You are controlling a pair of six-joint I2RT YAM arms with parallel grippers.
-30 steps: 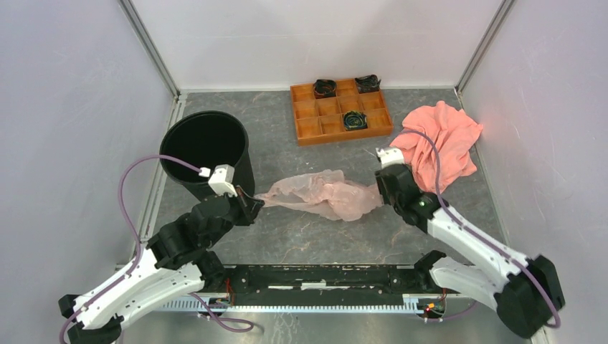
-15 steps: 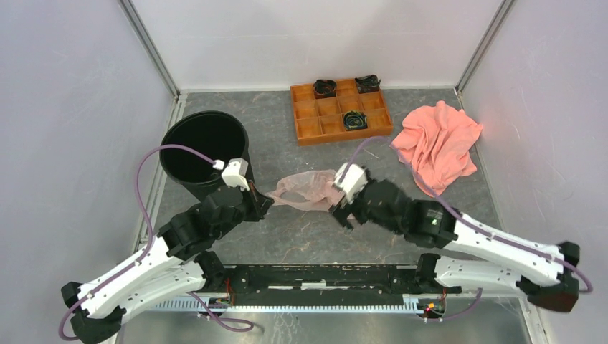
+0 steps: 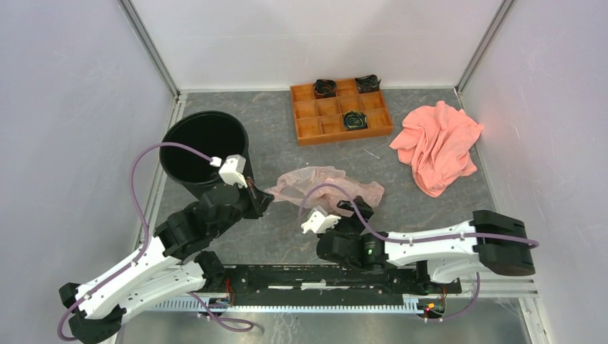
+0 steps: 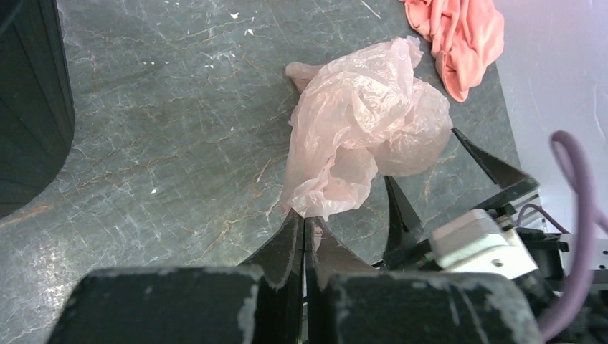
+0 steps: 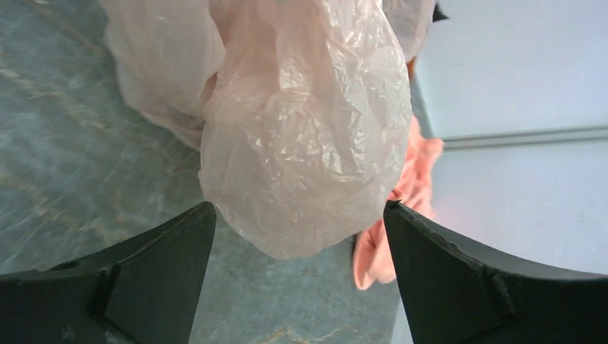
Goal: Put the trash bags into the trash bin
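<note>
The trash bag (image 3: pixel 326 185) is a crumpled, translucent pale pink lump lying mid-table. My left gripper (image 3: pixel 262 201) is shut on its left end; in the left wrist view the closed tips (image 4: pixel 305 218) pinch the trash bag's (image 4: pixel 366 122) lower edge. My right gripper (image 3: pixel 361 206) is open at the near right side of the bag. In the right wrist view the trash bag (image 5: pixel 308 129) bulges just ahead of the spread fingertips (image 5: pixel 203 215), held by neither. The black round trash bin (image 3: pixel 204 147) stands upright at the left, behind my left gripper, with its dark wall (image 4: pixel 32 107) close by.
A salmon-pink cloth (image 3: pixel 437 143) lies crumpled at the right by the wall. An orange compartment tray (image 3: pixel 308 129) holding dark rolls sits at the back centre. Walls enclose the table on three sides.
My right gripper let go of the bag's right end, opened wide, and swung down to the near side. The stretched bag bunched up. My left gripper stayed shut and shifted slightly right.
</note>
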